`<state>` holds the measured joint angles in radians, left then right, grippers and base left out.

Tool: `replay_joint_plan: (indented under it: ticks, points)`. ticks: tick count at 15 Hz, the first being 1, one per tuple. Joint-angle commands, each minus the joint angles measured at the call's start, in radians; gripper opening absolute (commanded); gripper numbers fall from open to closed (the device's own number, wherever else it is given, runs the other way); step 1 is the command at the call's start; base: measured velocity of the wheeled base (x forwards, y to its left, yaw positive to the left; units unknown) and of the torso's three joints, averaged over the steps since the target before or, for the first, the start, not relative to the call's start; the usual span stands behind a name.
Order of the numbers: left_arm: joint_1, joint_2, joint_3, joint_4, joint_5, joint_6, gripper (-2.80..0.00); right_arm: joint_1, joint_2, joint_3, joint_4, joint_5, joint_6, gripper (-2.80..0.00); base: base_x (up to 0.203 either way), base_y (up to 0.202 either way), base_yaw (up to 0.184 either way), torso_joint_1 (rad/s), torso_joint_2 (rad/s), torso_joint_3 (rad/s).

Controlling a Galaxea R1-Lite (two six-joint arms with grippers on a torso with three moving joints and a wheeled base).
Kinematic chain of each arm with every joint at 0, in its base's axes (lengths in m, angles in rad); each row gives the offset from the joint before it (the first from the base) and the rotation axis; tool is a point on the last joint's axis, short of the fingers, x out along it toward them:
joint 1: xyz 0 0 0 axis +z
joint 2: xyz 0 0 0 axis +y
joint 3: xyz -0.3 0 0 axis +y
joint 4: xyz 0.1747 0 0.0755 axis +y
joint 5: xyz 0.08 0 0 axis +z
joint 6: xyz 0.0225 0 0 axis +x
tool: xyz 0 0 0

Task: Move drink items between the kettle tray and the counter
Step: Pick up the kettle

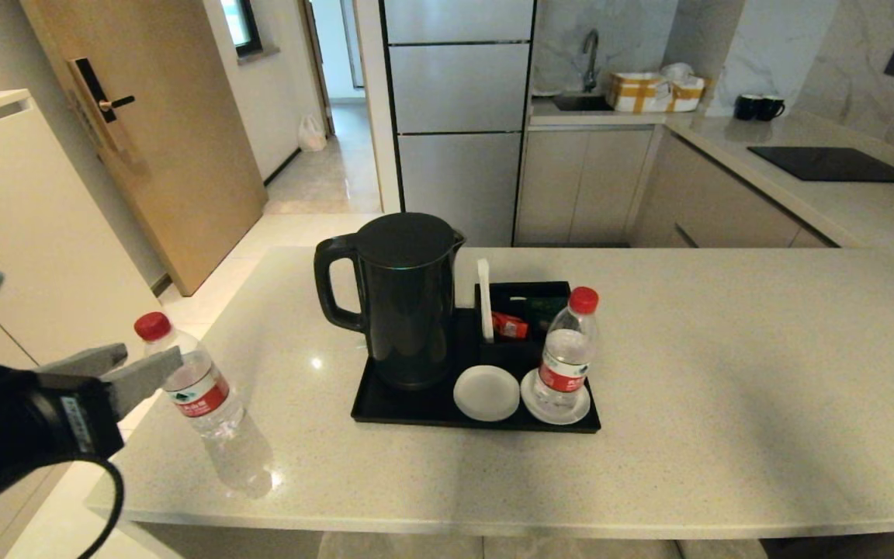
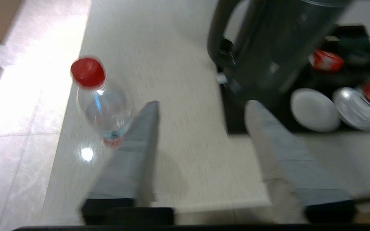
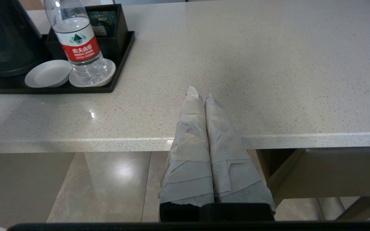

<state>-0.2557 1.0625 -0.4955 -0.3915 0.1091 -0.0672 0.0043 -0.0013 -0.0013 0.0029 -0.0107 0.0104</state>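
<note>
Left hand (image 2: 201, 128) off table's (image 1: 726, 373) near-left corner, fingers spread, gripping nothing. Loose bottle (image 1: 202, 392) upright on table just beyond finger tips, outside gap, not touching; judged target for pickup. Kettle tray (image 1: 385, 407) well beyond hand, toward table centre: kettle (image 1: 400, 303) at its near end, second bottle (image 1: 567, 353) on far coaster, nearer coaster (image 1: 486, 392) bare, likely free slot for loose bottle. Right hand (image 3: 199, 94) parked at table's front edge, fingers pressed together, empty.

My left pincer (image 1: 140, 363) reaches in high from my left side, fingers (image 2: 140, 138) spread apart, holding nothing. My right pincer (image 3: 200, 93) rests parked, fingers pressed together.
</note>
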Motion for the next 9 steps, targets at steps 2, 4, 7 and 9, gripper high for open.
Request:
replay_joint_plan:
  ticks: [2,4,7,9]
  points:
    - [-0.122,0.238,0.053,-0.224,0.146,0.003,0.00,0.000,0.000,0.000,0.000,0.000,0.000,-2.80,0.000,0.000,0.000,0.000,0.00,0.000]
    - [-0.210,0.333,0.059,-0.331,0.220,0.004,0.00,0.000,0.000,0.001,0.000,0.000,0.000,-2.80,0.000,0.000,0.000,0.000,0.00,0.000]
    - [-0.264,0.484,0.042,-0.458,0.275,0.024,0.00,0.000,0.000,0.000,0.000,0.000,0.000,-2.80,0.000,0.000,0.000,0.000,0.00,0.000]
    - [-0.283,0.581,0.033,-0.580,0.294,0.047,0.00,0.000,0.000,0.000,0.000,0.000,0.000,-2.80,0.000,0.000,0.000,0.000,0.00,0.000]
